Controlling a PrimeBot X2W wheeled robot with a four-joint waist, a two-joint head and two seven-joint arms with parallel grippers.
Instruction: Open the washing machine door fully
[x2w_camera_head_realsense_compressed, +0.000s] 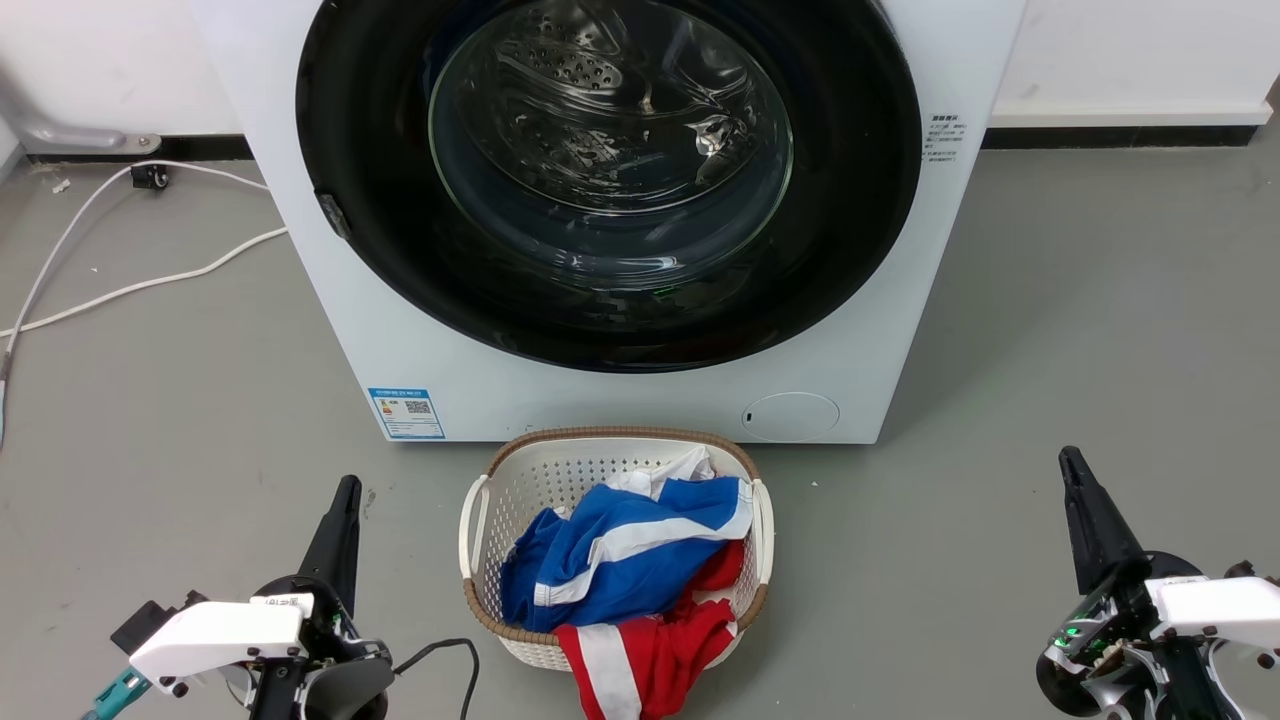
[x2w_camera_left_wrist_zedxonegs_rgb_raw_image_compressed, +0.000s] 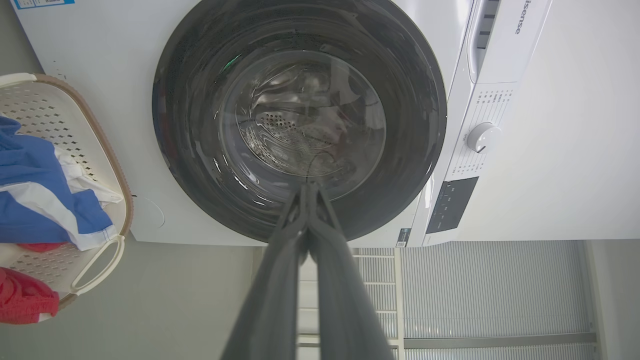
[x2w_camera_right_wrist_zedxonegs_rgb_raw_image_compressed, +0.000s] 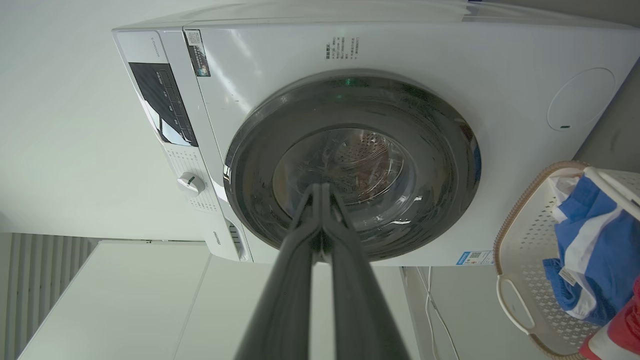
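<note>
Fingers of the left gripper (x2w_camera_head_realsense_compressed: 346, 497), near left, are pressed together, nothing held. The right gripper (x2w_camera_head_realsense_compressed: 1071, 470), near right, is likewise closed and empty. The large round glossy black door (x2w_camera_head_realsense_compressed: 610, 150) is seen flush against the white front-loading washing machine (x2w_camera_head_realsense_compressed: 460, 390), far centre. A cream perforated plastic basket (x2w_camera_head_realsense_compressed: 620, 436) is set just before it.

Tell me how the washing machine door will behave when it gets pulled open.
The washing machine door looks rigid, so it should swing as one piece, not flex. Its glossy black ring is probably slippery for jaws. The thick glass bowl suggests real weight.
</note>
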